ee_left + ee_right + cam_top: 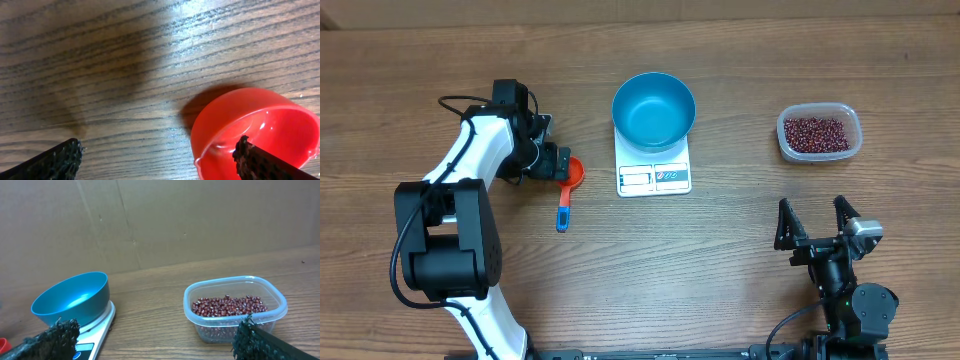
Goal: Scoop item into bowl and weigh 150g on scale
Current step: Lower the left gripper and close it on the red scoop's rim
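Counter (740,260): wood grain, everything sits on it.

Scale (654,178): centre of the counter. Long axis runs near-to-far and the display edge faces the robot.

Bowl (654,108): blue, upright, on the far half of the scale, display left uncovered. The side-on profile shows in the right wrist view only.

Tub (783,135): clear, well right of the scale. The right wrist view shows it partly behind that hand's right fingertip.

Right hand (813,215): released, jaws wide, empty, well short of the tub.

Left hand (558,162): released, gripping nothing. The wrist view puts one fingertip over the red cup and the other over bare counter. Can't tell if it touches.

Scoop (568,190): just left of the scale. Red cup at the far end, blue handle pointing toward the robot, axis roughly parallel to the scale. The handle shows overhead only.

Beans (815,133): all in the tub, bowl empty.
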